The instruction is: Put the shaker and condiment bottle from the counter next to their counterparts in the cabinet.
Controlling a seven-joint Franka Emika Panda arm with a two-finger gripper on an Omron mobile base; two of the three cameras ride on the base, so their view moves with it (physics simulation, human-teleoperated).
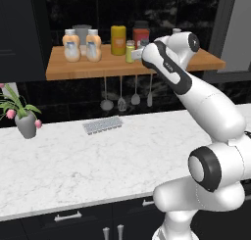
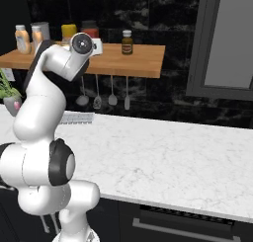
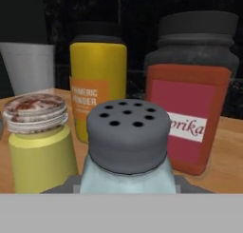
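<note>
The white marble surface [image 1: 98, 156] lies below the wooden cabinet shelf [image 1: 98, 67], where two orange condiment bottles [image 1: 82, 45] stand together at the left. The claw [image 3: 127, 187] holds the teal shaker [image 3: 127, 156] up at the shelf, just beside the yellow-green shaker [image 3: 40, 141]; its finger spacing is hidden.

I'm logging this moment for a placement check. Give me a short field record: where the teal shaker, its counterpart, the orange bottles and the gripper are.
teal shaker: close before the hand camera, over the cabinet shelf
yellow-green shaker: on the shelf, beside the teal shaker
orange bottles: two side by side at the shelf's left end
gripper: at the shelf; jaws hidden
</note>
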